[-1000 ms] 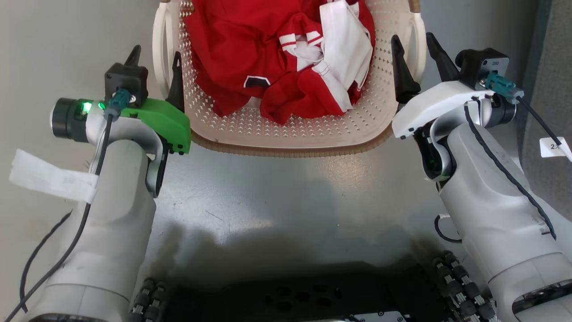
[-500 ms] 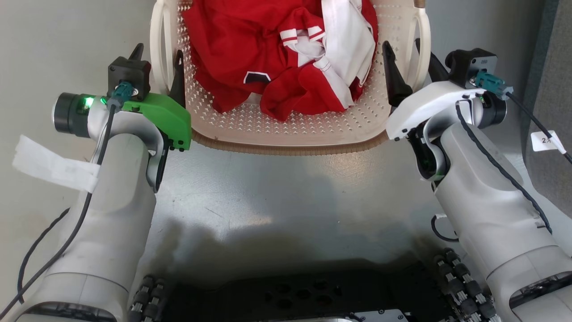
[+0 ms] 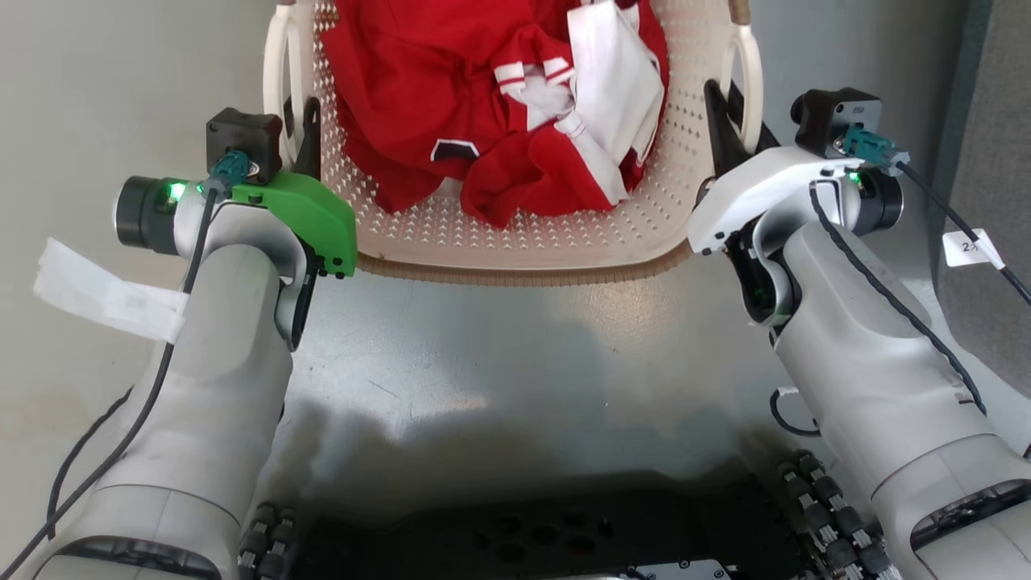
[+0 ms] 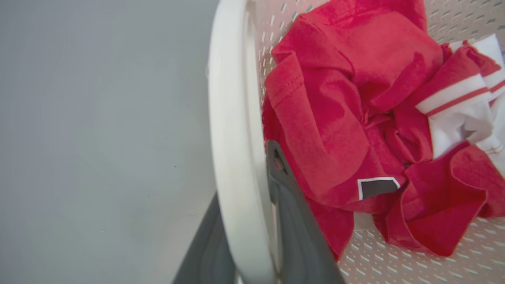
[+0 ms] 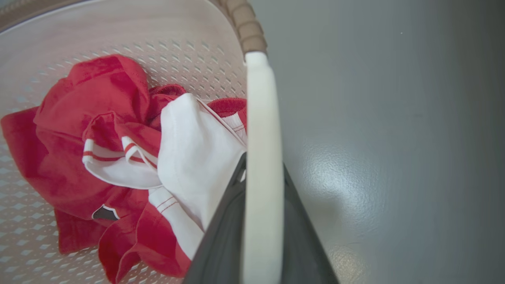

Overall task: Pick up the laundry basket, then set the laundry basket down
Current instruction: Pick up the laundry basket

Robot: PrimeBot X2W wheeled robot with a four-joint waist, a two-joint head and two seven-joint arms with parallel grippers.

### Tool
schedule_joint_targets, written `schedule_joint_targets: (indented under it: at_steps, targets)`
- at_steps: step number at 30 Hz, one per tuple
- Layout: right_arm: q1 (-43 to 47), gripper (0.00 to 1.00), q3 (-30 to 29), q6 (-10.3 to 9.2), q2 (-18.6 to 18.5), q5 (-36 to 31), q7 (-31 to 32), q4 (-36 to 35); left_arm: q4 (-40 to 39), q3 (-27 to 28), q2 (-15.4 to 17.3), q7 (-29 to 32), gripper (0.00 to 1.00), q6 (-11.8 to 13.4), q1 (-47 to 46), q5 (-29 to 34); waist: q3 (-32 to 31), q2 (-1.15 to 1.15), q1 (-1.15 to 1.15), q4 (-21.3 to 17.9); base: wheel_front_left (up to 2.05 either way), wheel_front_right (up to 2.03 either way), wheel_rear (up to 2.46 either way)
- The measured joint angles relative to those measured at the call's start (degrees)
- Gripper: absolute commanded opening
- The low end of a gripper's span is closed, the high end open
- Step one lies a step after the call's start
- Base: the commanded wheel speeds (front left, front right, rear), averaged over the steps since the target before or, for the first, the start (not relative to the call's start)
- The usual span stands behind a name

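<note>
The laundry basket [image 3: 523, 270] is cream-white and perforated with a brown woven-look rim, and lies at the top middle of the head view. Red and white clothes [image 3: 451, 80] are heaped inside it. My left gripper [image 3: 298, 133] is shut on the basket's white left loop handle [image 3: 274, 64]. In the left wrist view that handle [image 4: 236, 138] runs between the two dark fingers [image 4: 294, 225]. My right gripper [image 3: 729, 113] is shut on the right loop handle [image 3: 753, 72]. In the right wrist view that handle [image 5: 262, 118] is pinched between its fingers [image 5: 225, 232]. Whether the basket rests on the floor I cannot tell.
Smooth grey floor [image 3: 515, 362] lies all around the basket. My dark wheeled base [image 3: 548, 540] fills the bottom edge. A grey fabric-covered thing runs along the right side, past a white tag [image 3: 966, 246] on the right arm's cable.
Both grippers' fingers have closed from wide apart onto the basket's side handles. The right gripper has shifted inward to straddle its handle; the left has edged inward, to the right.
</note>
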Motion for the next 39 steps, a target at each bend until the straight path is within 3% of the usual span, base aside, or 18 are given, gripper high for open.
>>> schedule_joint_targets:
  at_steps: [12,25,39]
  targets:
    - [0.01,0.0,1.8,0.0,0.43,1.72,0.01,4.08,2.13,-1.45,-0.14,-0.01,0.0,-0.03,1.78,-3.87,-4.54,0.0,0.0,-0.4,0.0,0.0,0.0]
    - [1.89,0.0,5.32,0.11,1.31,4.95,0.1,10.84,3.96,-2.13,-0.87,0.0,0.0,-0.03,7.48,-7.98,-13.39,0.0,0.0,-0.57,0.0,0.0,0.0]
    - [7.5,0.0,9.84,0.78,2.21,11.49,6.59,15.3,10.03,-4.57,-1.56,0.88,0.0,-1.57,14.54,-13.82,-24.57,0.0,0.0,-0.6,0.0,0.0,0.0]
